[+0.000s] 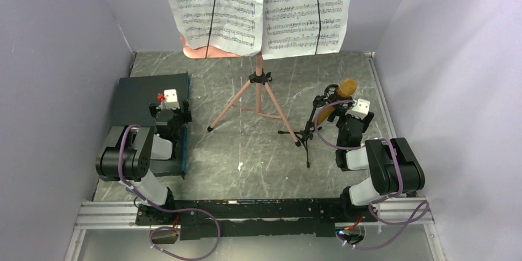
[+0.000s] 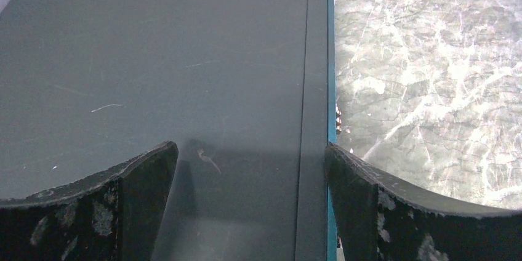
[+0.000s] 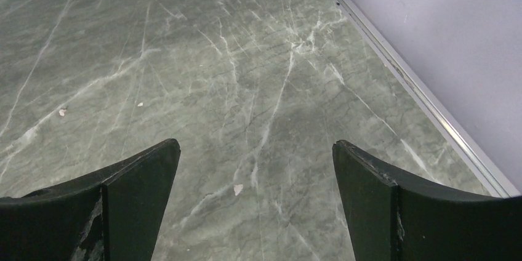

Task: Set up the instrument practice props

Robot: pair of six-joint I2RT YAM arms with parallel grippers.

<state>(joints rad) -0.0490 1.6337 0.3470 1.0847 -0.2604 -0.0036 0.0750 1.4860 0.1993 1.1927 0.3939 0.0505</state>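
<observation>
Right gripper hangs just right of the gold mic, its fingers spread wide and holding nothing. The wrist view shows only bare table and the right wall between them. The mic sits at the top of the black mic stand, right of centre. In the overhead view its long axis runs from near-left to far-right, gold head at the far end. The mic lies to the left of the fingers and outside their gap, so any touch-up there would probably call for the wrist to turn left first. The right arm is by far the nearer one.

The right arm is folded, elbow near its base at the near-right corner, forearm reaching toward the far side.

The left gripper is likewise wide apart and empty, poised low over the dark case at the left. Its right finger lies close to the case's right edge. It is well apart from the mic.

The pink music stand is upright at the far centre on its tripod legs, with two pages on its desk. Judging by this, the set-up looks close to done.
</observation>
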